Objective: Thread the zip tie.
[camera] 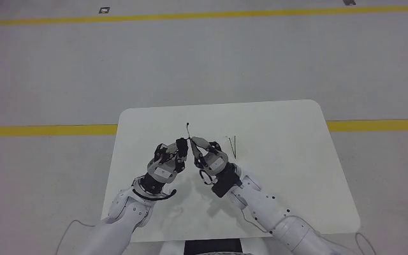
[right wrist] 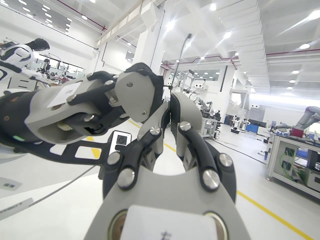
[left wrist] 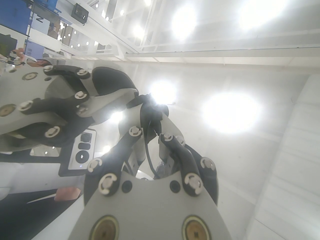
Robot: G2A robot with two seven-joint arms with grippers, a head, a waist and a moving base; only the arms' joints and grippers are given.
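A thin black zip tie [camera: 189, 131] is held above the white table [camera: 287, 127], between both grippers. My left gripper [camera: 181, 148] and right gripper [camera: 196, 143] meet tip to tip over the table's middle. In the left wrist view the left gripper [left wrist: 151, 112] is shut on the zip tie [left wrist: 147, 148], whose strap curves back between the fingers. In the right wrist view the right gripper [right wrist: 170, 101] is shut on the zip tie [right wrist: 181, 53]. Its strap rises straight up to a small head at the top. The left gripper [right wrist: 157, 88] presses close beside it.
Two or three spare black zip ties [camera: 233, 145] lie on the table just right of the grippers. The table has open room on all sides of the arms; its rounded edges are far from the grippers.
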